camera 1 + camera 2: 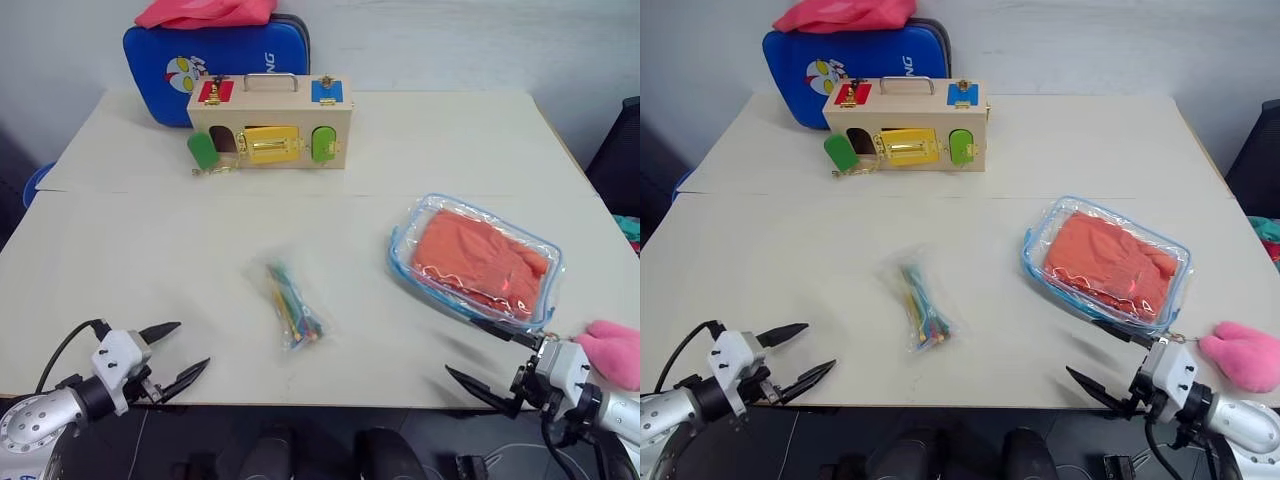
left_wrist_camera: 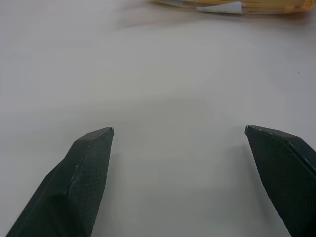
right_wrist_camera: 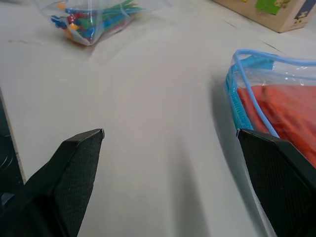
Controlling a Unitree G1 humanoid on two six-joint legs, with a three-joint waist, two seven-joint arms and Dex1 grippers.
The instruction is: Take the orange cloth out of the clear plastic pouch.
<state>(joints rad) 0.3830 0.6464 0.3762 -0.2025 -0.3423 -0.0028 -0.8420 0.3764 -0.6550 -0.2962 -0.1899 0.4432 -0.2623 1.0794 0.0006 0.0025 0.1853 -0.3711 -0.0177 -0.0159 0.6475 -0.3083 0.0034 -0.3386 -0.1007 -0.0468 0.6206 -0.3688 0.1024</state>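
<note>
We are at the very start: the cloth lies wholly inside the pouch, which rests flat on the table on our right side, tilted so one rounded corner faces the table's middle and its near corner sits just beside the right gripper. Both tools stand spread wide and hold nothing — the left gripper hovers over bare table near the front edge, well apart from the pouch. As we judge it, the step in hand is the approach, and doing it well means two jobs for two hands: one pins or pinches the blue edging so the pouch cannot slide, the other goes in through the opening for the cloth. We cannot tell from here which side is open, or whether the zip is shut, so that should be settled before we commit. For room, the middle of the table is free apart from the bag of sticks, which lies between the left gripper and the pouch and should be passed on its near side. The pouch lies close to the table's front and right edges — a hard tug toward us could drag it off. The pink lump sits near the right wrist, and the wooden box stands far back, out of the way.
</note>
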